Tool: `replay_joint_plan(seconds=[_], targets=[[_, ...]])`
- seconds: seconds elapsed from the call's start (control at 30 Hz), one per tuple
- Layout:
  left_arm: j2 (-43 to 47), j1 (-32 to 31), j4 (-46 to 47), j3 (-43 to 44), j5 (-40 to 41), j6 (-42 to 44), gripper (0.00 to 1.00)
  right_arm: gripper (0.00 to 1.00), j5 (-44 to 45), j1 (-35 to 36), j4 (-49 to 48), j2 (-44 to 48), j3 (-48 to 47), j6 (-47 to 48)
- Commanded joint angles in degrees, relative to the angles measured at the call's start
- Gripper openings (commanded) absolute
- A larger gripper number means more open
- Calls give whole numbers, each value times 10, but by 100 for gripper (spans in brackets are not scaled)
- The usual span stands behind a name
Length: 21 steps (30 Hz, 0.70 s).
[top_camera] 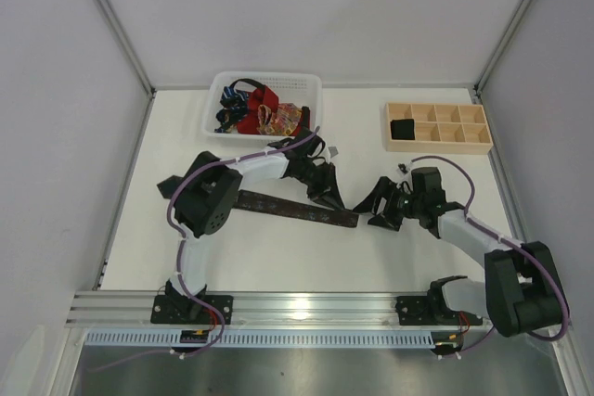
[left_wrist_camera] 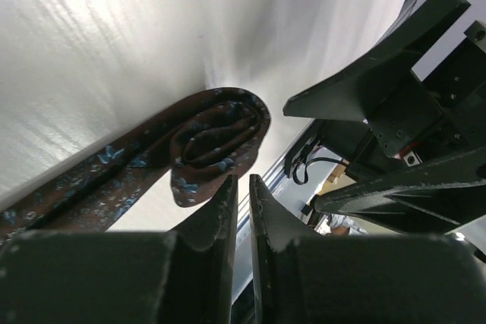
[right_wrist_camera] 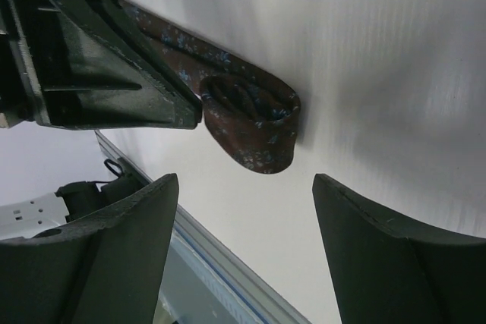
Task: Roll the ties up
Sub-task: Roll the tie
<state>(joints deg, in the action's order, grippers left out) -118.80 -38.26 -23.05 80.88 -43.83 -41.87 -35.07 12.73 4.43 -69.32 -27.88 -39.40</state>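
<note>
A dark brown tie (top_camera: 288,208) with blue flecks lies across the middle of the table. Its right end is curled into a small loose roll (left_wrist_camera: 220,138), which the right wrist view also shows as a roll (right_wrist_camera: 254,123). My left gripper (left_wrist_camera: 241,180) sits just behind the roll, touching or nearly touching it, its jaws drawn to a thin slit with nothing between them. My right gripper (right_wrist_camera: 244,181) faces the roll from the other side, open wide and a short way off. In the top view the left gripper (top_camera: 336,199) and right gripper (top_camera: 379,212) flank the rolled end.
A white mesh basket (top_camera: 310,90) at the back holds red, blue and orange-patterned ties (top_camera: 258,108). A pale wooden tray (top_camera: 438,139) with square compartments stands at the back right, a dark item (top_camera: 402,128) in its left compartment. The table's metal front rail (top_camera: 306,308) runs below.
</note>
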Motion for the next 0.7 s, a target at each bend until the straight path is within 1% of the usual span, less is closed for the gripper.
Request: replay_joint_plan(seconds=[0.0, 0.23, 0.33, 0.5, 0.67], targets=[[-5, 12, -15, 24, -19, 20, 15, 77, -20, -2, -93, -36, 11, -1], [-16, 14, -26, 20, -20, 36, 15, 70, -37, 2, -147, -117, 14, -15], [-20, 15, -25, 21, -19, 41, 15, 69, -46, 2, -163, -141, 13, -9], [-33, 17, -28, 28, -19, 43, 15, 63, -69, 4, -194, -170, 12, -19], [-34, 20, -26, 17, -18, 46, 15, 59, -75, 18, -202, -200, 2, -25]])
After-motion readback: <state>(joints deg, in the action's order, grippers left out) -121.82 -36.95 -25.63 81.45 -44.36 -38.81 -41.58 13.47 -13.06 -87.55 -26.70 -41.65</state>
